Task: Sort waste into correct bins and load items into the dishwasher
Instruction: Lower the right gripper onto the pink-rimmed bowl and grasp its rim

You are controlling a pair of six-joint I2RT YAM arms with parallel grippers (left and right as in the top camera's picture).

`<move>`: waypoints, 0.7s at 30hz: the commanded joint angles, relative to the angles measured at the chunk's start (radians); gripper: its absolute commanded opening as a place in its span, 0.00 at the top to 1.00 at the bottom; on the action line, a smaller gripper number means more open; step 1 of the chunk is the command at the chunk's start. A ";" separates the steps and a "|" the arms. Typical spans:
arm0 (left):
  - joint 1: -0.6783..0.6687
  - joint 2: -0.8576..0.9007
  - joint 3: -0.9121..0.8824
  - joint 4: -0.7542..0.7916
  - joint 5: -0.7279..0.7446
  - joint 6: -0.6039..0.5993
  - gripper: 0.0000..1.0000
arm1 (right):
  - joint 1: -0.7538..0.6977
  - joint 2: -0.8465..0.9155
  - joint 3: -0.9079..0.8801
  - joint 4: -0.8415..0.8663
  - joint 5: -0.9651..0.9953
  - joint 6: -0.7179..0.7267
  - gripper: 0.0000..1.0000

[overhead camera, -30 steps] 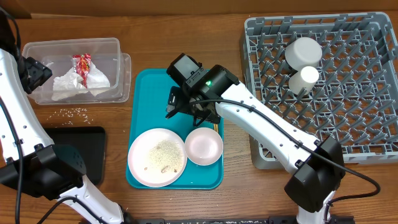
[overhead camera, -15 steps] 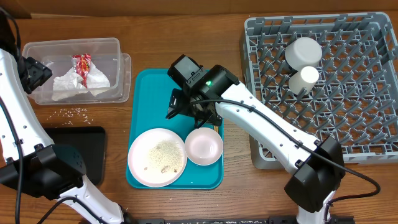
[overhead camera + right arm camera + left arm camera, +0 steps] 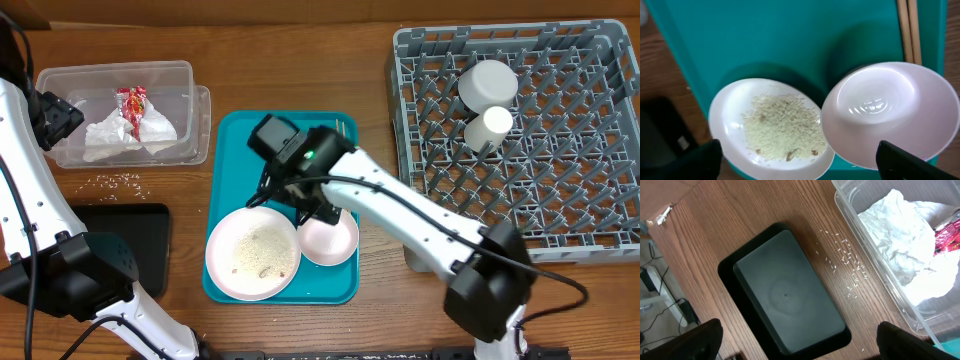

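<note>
A large white plate (image 3: pixel 252 253) of rice and a pale-pink bowl (image 3: pixel 330 237) sit side by side on the teal serving tray (image 3: pixel 230 150). My right gripper (image 3: pixel 292 205) hangs open above the gap between them, holding nothing. In the right wrist view the plate (image 3: pixel 770 127), bowl (image 3: pixel 890 110) and chopsticks (image 3: pixel 908 30) lie below the right gripper (image 3: pixel 800 165). The clear tub (image 3: pixel 190 75) holds a crumpled napkin (image 3: pixel 120 135) and a red-and-white wrapper (image 3: pixel 133 103). My left gripper (image 3: pixel 55 118) is open at the tub's left end.
The grey dish rack (image 3: pixel 560 150) at the right holds two white cups (image 3: pixel 487 83). Loose rice grains (image 3: pixel 118 181) lie on the wooden table between the tub and the black tray (image 3: pixel 120 245). The teal tray's back half is bare but for the chopsticks.
My right arm has swung left and toward the table's front, from over the tray's middle to over the plate and bowl. The left arm has not moved.
</note>
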 commanded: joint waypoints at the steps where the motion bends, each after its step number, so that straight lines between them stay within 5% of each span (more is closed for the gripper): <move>1: 0.005 0.007 -0.008 0.000 0.001 0.009 0.00 | 0.000 0.059 -0.022 0.004 0.024 0.033 0.00; 7: 0.005 0.007 -0.008 0.000 0.001 0.009 0.00 | -0.001 0.100 -0.022 0.003 0.091 0.070 0.04; 21: 0.005 0.007 -0.008 0.000 0.001 0.009 0.00 | -0.001 0.191 -0.025 0.019 0.087 0.108 0.41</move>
